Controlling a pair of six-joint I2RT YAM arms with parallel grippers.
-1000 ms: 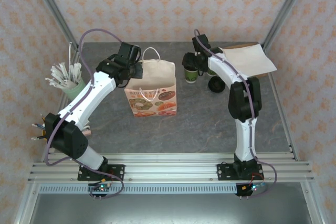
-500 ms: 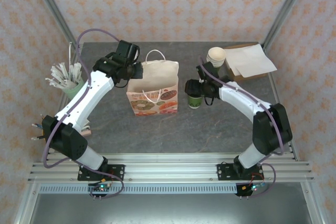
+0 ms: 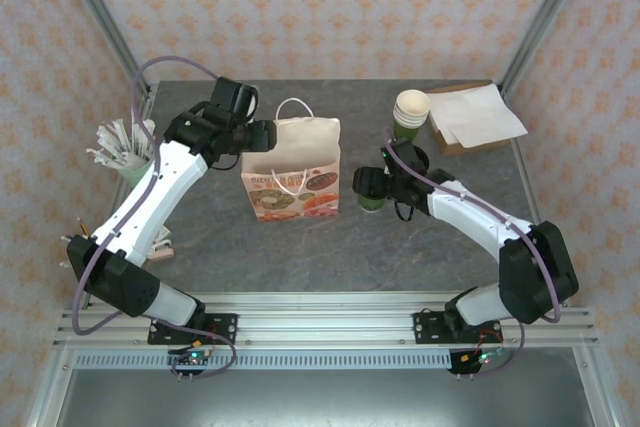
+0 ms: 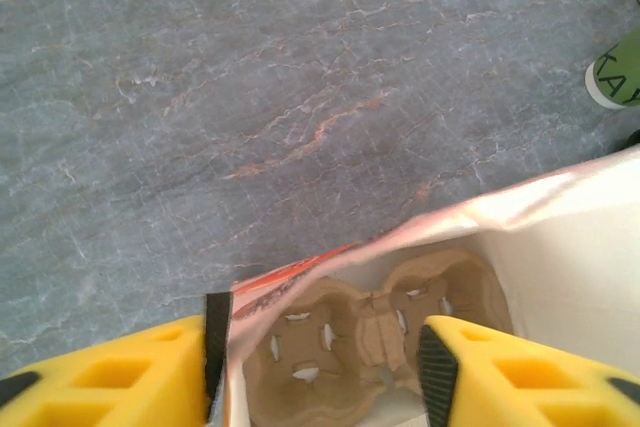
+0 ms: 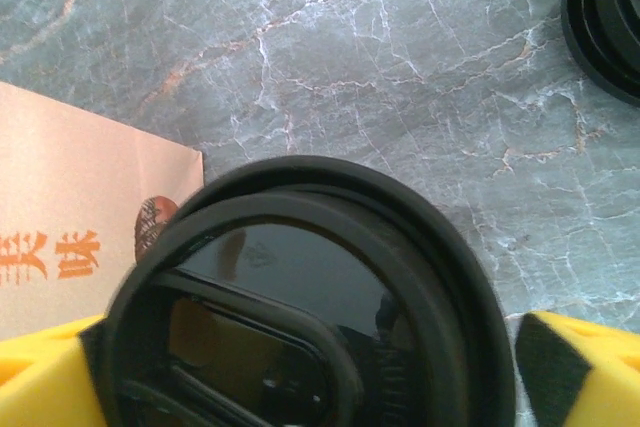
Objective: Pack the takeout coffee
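Note:
The takeout coffee (image 3: 372, 199), a small dark-green cup under a round black lid (image 5: 330, 277), stands just right of the printed paper bag (image 3: 290, 172). My right gripper (image 3: 372, 185) is open around it, and the lid sits between the yellow fingers in the right wrist view. My left gripper (image 3: 255, 137) is at the bag's back left rim. In the left wrist view its jaws stand wide apart (image 4: 325, 347), one finger outside the bag wall and one inside. A brown cup carrier (image 4: 370, 337) lies at the bottom of the bag.
A stack of lidless cream-rimmed cups (image 3: 410, 107) and white napkins on a brown box (image 3: 478, 115) sit at the back right. Spare black lids (image 5: 605, 17) lie near them. A mint-green cup of white sticks (image 3: 135, 152) stands at the left.
My right arm has carried the lidded cup from the back of the table forward to the bag's right side. The left gripper has stayed at the bag's rim.

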